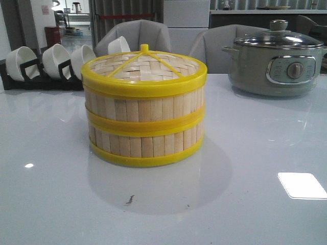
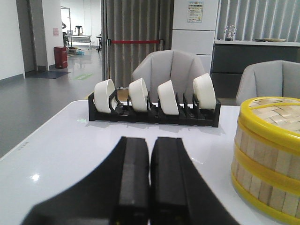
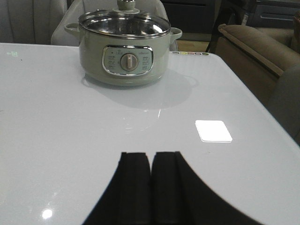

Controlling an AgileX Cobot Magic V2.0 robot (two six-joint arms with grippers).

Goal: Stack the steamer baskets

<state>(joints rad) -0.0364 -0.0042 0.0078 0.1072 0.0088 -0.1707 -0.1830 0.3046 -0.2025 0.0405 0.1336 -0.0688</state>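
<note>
The steamer baskets (image 1: pixel 144 113) are sitting mid-tabletop (image 1: pixel 255 204), one squarely on the other with the woven lid (image 1: pixel 144 65) capping them, so the stack looks finished. The left pincer (image 2: pixel 150 178) and right pincer (image 3: pixel 150 187) are resting closed and empty, well apart from it.

My table (image 1: pixel 265 153) is white and glossy. The lower of two stacked steamer baskets (image 1: pixel 145 140) stands on it in the middle. A black rack (image 1: pixel 36 79) of white bowls sits far left, and a green pot (image 1: pixel 278 66) far right.
</note>
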